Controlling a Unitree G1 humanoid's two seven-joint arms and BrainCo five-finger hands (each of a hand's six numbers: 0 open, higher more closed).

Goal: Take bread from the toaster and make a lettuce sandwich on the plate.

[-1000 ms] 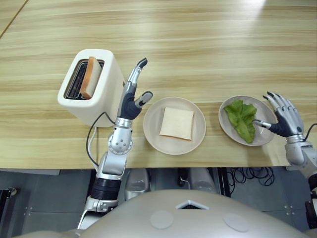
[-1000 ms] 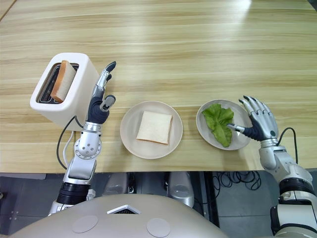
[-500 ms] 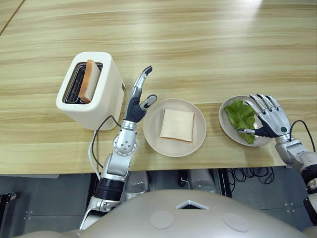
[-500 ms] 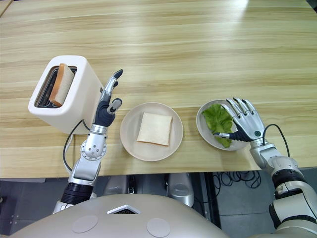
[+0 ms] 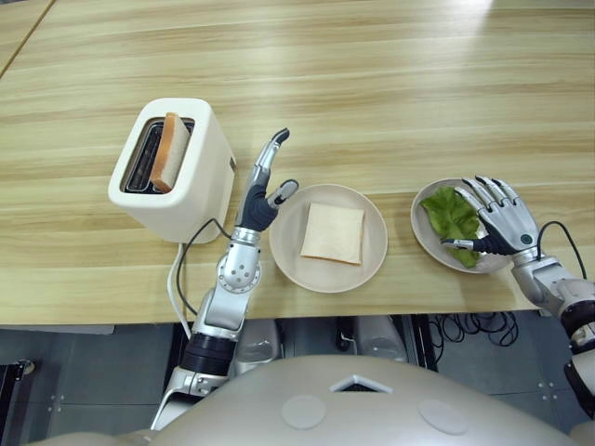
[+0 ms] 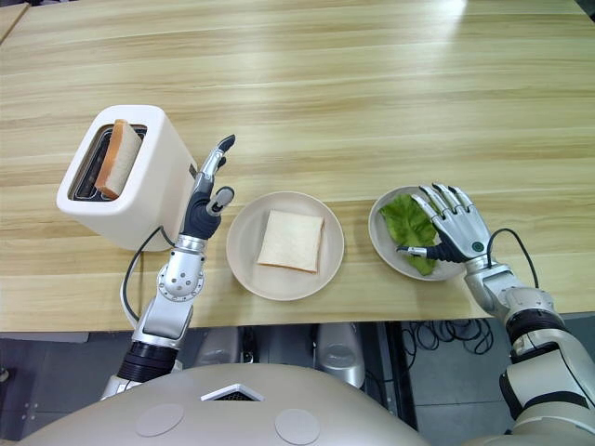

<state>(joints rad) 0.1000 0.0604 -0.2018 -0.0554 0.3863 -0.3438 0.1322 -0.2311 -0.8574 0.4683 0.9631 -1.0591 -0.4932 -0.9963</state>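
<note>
A cream toaster [image 5: 177,177] stands at the left with one slice of bread [image 5: 168,151] upright in its slot. One white bread slice [image 5: 333,232] lies flat on the beige plate [image 5: 286,246] at the centre. A green lettuce leaf [image 5: 448,216] rests in a second plate [image 5: 424,243] to the right. My left hand [image 5: 261,190] stands open between the toaster and the centre plate, fingers pointing away, holding nothing. My right hand [image 5: 496,223] is over the right side of the lettuce plate with fingers spread above the leaf; it grips nothing.
The toaster's white cord [image 5: 177,279] runs off the table's near edge beside my left arm. The wooden table [image 5: 372,84] stretches far beyond the plates.
My right hand has moved left from beside the lettuce plate to above the leaf. My left hand has drifted slightly right, away from the toaster, staying open.
</note>
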